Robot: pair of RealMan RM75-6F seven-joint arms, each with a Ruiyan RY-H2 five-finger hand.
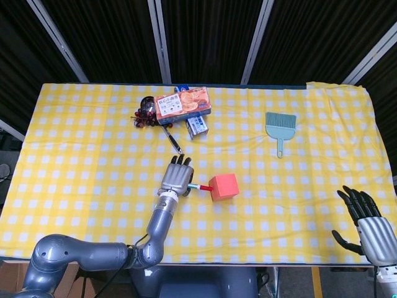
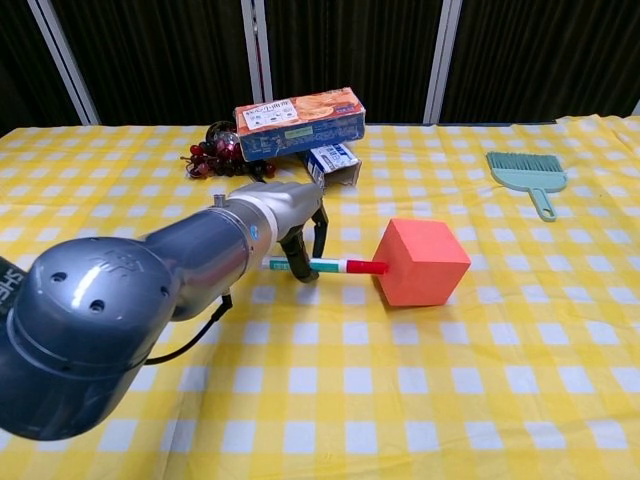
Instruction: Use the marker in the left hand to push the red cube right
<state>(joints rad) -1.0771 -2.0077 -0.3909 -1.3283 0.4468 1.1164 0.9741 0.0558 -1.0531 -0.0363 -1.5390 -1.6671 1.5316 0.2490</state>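
Marker tip on the red cube

The worktop (image 1: 74,143) has a yellow check cloth. The red cube (image 1: 223,186) sits near its middle, turned a bit. The left robot hand (image 1: 177,177) holds the marker (image 2: 330,266), its tip touching the cube at 9 o'clock. The right robot hand (image 1: 366,223) waits at 4 o'clock, fingers spread, holding nothing.

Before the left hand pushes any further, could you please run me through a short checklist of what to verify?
1. Marker held by the left hand: ok, fingers wrap its green end.
2. Red tip against the red cube: ok, it meets the cube's left face.
3. Cube square to the push: not ok, it sits turned, one corner toward the camera, so it may pivot.
4. Cloth to the cube's right free of things: ok; the brush lies farther back.
5. Right hand out of the path: ok, open at the table's near right edge.
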